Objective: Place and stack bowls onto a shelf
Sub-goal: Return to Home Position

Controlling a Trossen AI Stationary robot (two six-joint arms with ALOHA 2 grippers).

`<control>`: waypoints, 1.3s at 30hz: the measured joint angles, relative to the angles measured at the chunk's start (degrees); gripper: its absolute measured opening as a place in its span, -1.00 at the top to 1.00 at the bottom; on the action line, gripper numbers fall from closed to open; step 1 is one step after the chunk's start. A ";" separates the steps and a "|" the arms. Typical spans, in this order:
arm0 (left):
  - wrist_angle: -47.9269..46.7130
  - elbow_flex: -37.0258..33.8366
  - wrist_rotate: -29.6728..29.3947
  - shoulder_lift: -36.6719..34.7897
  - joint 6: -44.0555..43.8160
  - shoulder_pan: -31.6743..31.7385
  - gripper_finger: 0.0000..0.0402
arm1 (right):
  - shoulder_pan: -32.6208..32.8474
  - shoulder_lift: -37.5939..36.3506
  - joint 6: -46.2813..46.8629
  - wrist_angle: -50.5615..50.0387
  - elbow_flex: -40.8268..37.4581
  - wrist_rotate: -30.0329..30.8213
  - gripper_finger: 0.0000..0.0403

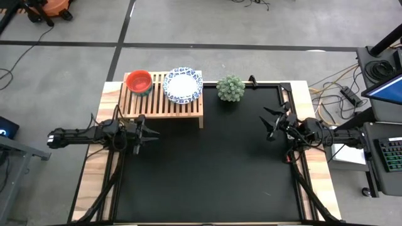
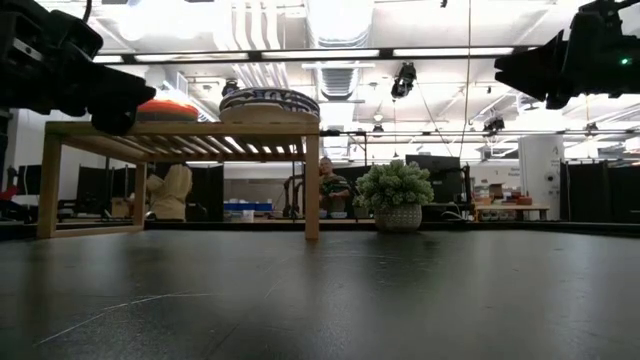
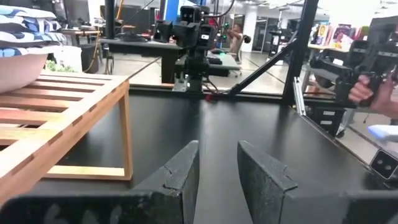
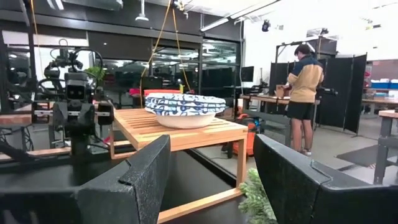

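The white bowls with blue rims (image 1: 183,85) sat in one stack on top of the shelf (image 1: 162,103), near its right end. In the right wrist view the stack (image 4: 185,110) looked wide and low on the wood bars (image 4: 177,130). The red bowl (image 1: 139,81) sat on the same shelf near its left end, just beside the white stack but not touching it. A bit of a teal bowl (image 1: 146,92) showed under the red one. How many bowls were in each stack could not be told.

The shelf stood at the far left part of the black mat (image 1: 207,169). From the low view it stood on short legs (image 2: 312,190), with both piles on top (image 2: 268,102).

A small green plant (image 1: 231,88) in a pot stood on the mat just to the right of the shelf.

The left gripper (image 1: 151,132) hung over the mat in front of the shelf, close to it and pointing to the right. Its fingers (image 3: 183,168) had a small gap between them and held nothing.

The right gripper (image 1: 269,123) hung over the right side of the mat, well apart from the shelf and pointing left. Its fingers (image 4: 140,177) were spread wide and held nothing.

The mat lay on a light wood table (image 1: 317,182). In the room behind, a person (image 4: 303,87) stood at a bench.
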 joint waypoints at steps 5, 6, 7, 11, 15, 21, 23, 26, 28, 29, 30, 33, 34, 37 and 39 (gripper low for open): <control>0.00 0.00 0.00 0.26 -0.29 0.00 0.55 | 0.00 0.43 1.43 -0.06 -0.02 -0.04 -0.10; 0.00 0.00 0.00 0.27 -0.38 0.00 0.55 | 0.00 0.44 1.45 -0.06 -0.02 -0.04 -0.10; 0.01 0.00 0.00 0.28 -0.40 0.00 0.55 | 0.00 0.44 1.44 -0.04 -0.02 -0.04 -0.10; 0.02 0.00 0.00 0.26 -0.42 0.00 0.55 | 0.00 0.44 1.42 -0.04 -0.02 -0.06 -0.10; 0.04 0.00 0.00 0.26 -0.43 0.02 0.55 | 0.00 0.44 1.41 -0.04 -0.04 -0.06 -0.10; 0.07 0.00 0.00 0.29 -0.44 0.04 0.55 | 0.00 0.44 1.40 -0.04 -0.06 -0.08 -0.10; 0.07 0.00 -0.02 0.29 -0.44 0.04 0.55 | 0.00 0.44 1.42 -0.04 -0.07 -0.08 -0.10; 0.07 0.00 -0.02 0.29 -0.44 0.04 0.55 | 0.00 0.44 1.40 -0.04 -0.07 -0.08 -0.10; 0.07 0.00 -0.02 0.29 -0.44 0.04 0.55 | 0.00 0.44 1.40 -0.04 -0.07 -0.08 -0.10; 0.07 0.00 -0.02 0.29 -0.44 0.04 0.55 | 0.00 0.44 1.40 -0.04 -0.07 -0.08 -0.10; 0.07 0.00 -0.02 0.29 -0.43 0.04 0.55 | 0.00 0.44 1.40 -0.04 -0.07 -0.08 -0.10; 0.07 0.00 -0.03 0.29 -0.44 0.04 0.55 | 0.00 0.44 1.40 -0.04 -0.07 -0.08 -0.10; 0.09 0.00 -0.03 0.29 -0.44 0.04 0.55 | 0.00 0.44 1.40 -0.04 -0.07 -0.08 -0.10; 0.09 -0.01 -0.04 0.29 -0.44 0.04 0.55 | 0.00 0.44 1.40 -0.04 -0.08 -0.08 -0.10; 0.09 -0.02 -0.04 0.29 -0.44 0.04 0.55 | 0.00 0.44 1.42 -0.04 -0.09 -0.08 -0.10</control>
